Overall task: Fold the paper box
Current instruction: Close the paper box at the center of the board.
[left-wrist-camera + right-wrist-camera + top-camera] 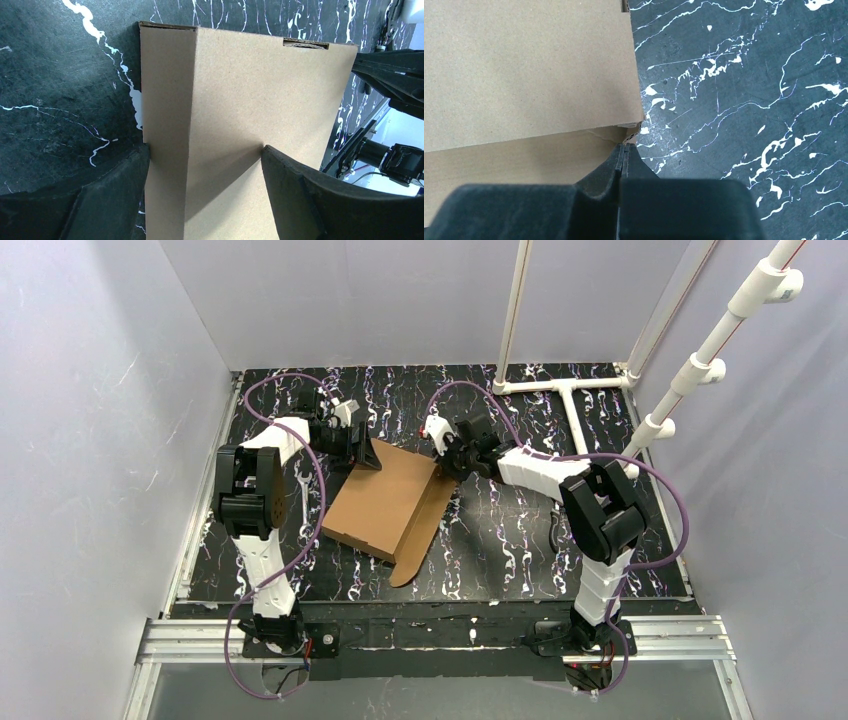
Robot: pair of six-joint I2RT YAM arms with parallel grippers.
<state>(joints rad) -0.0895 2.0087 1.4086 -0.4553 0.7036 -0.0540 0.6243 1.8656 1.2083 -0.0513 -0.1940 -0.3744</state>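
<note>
The paper box (385, 505) lies mid-table as a flat brown cardboard shape, with a long flap ending in a rounded tab (420, 540) hanging open along its right side. My left gripper (365, 455) is at the box's far left corner. In the left wrist view the box (240, 100) takes up the middle of the frame and my left gripper (204, 150) stands open across its folded edge: one finger (110, 195) lies against the side wall, the other (300, 195) rests on the top panel. My right gripper (440, 465) is shut, its tips (624, 147) touching the box's (524, 65) far right corner.
The tabletop (520, 530) is black with white marbling. A white pipe frame (565, 390) stands at the back right. Pale walls close in the left, back and right sides. An aluminium rail (430, 635) carrying both arm bases runs along the near edge.
</note>
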